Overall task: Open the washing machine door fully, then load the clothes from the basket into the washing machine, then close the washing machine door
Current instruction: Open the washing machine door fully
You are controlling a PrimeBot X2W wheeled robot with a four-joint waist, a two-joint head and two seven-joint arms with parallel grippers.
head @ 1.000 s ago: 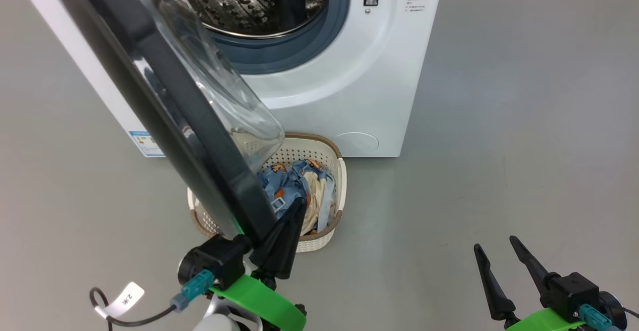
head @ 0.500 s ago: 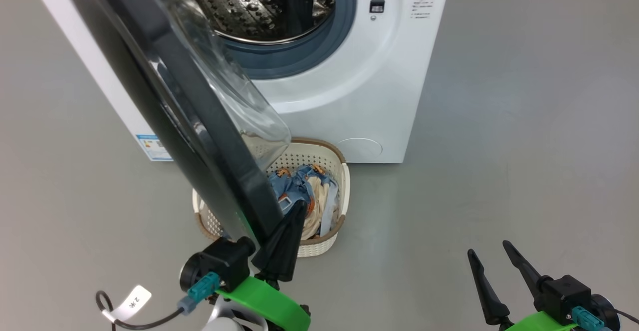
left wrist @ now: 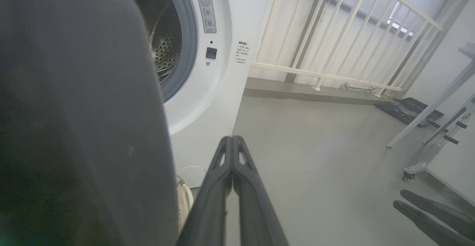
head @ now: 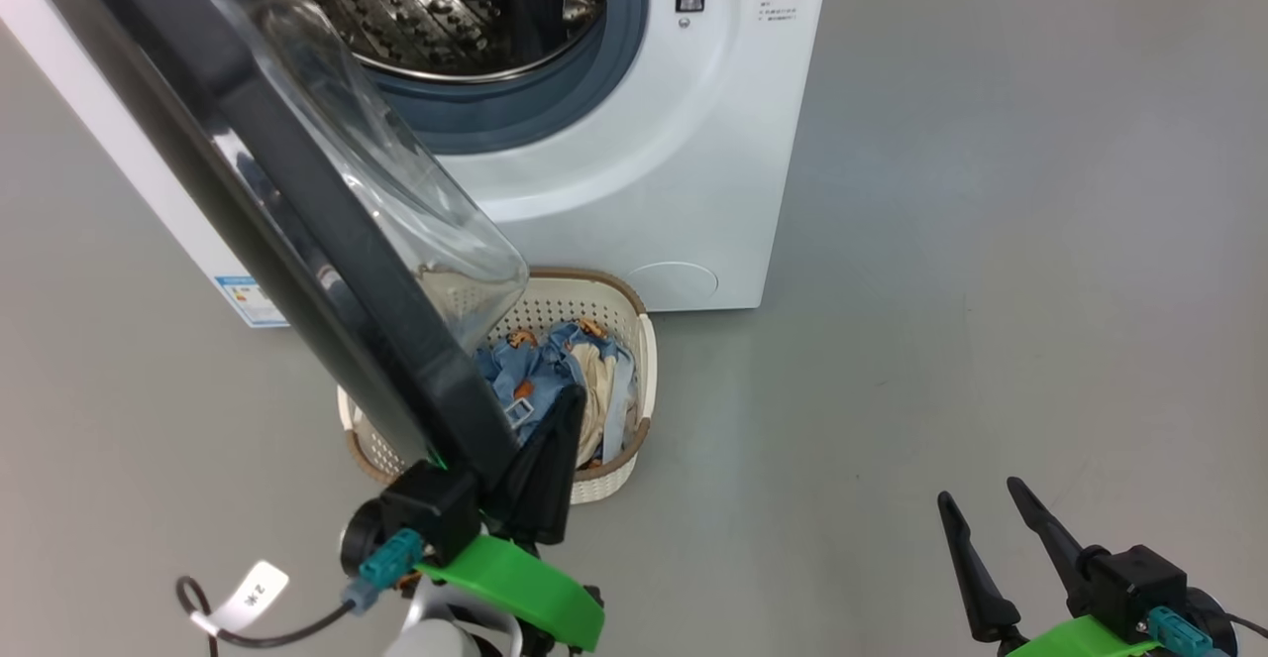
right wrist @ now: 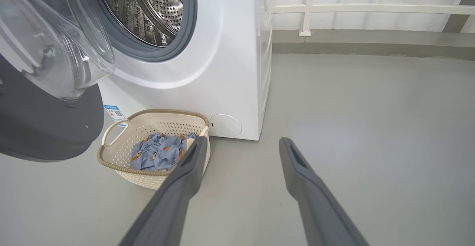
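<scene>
We see the large round glossy black washing machine door (head: 317, 231) swung open and edge-on. Its long line runs from upper left to lower right in the head view, and its clear glass bowl bulges toward the big white box-shaped washing machine (head: 634, 171). Its lower edge overhangs the small cream-white perforated plastic basket (head: 646, 360) on the floor, which holds the light blue printed clothes (head: 535, 375). Our left gripper (head: 570, 404), fingers pressed together on nothing, sits at the door's lower rim. Our right gripper (head: 981, 493) stands wide and empty. The blue label sticker (head: 248, 298) is unreadable; a white cable tag (head: 248, 593) shows "2".
</scene>
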